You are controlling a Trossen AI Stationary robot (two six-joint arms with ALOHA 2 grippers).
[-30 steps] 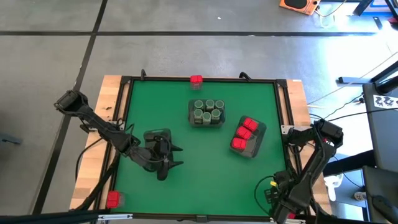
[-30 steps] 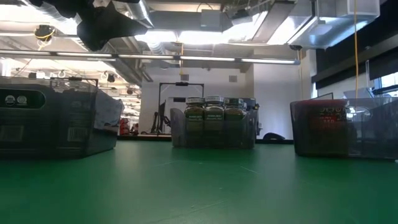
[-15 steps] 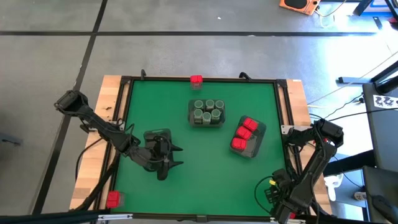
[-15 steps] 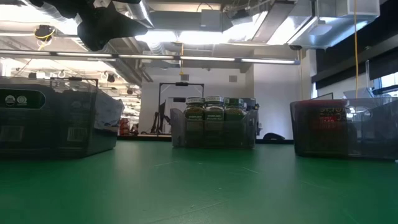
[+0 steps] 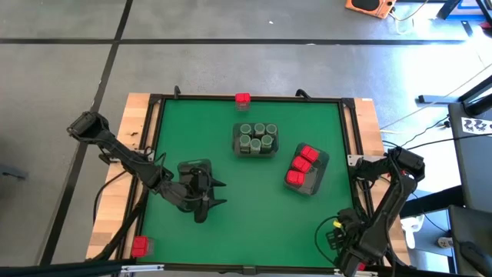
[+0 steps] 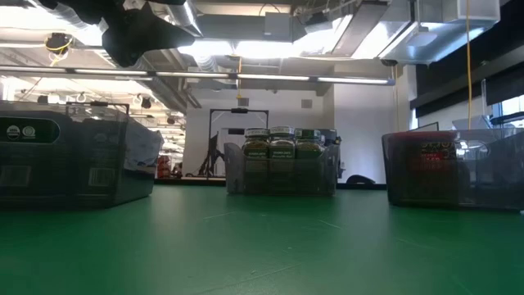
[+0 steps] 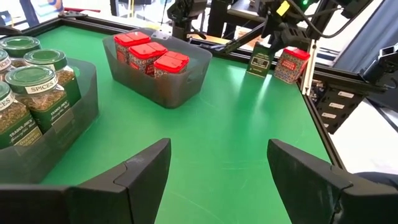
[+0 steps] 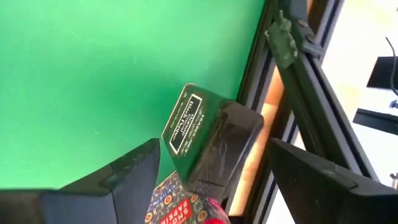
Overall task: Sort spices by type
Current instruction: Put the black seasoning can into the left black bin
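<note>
Spices: round grey-green jars (image 5: 256,138) in clear tray at frame centre, bright red rectangular boxes (image 5: 302,166) in tray right of it. Left gripper (image 5: 201,194) fingers open, empty, lower left. Right gripper (image 8: 211,186) fingers open over dark green rectangular box (image 8: 205,140), worktop's lower-right corner.

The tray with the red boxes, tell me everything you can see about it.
The tray with the red boxes is a smoky, see-through grey plastic bin, rectangular with rounded corners and an open top. It sits flat on the green mat, right of centre and turned at a slant. Three bright red boxes with patterned sides stand upright inside, in a row along one long side; the other long side is empty. No gripper touches it. The tray of green-lidded jars stands apart beside it.
</note>
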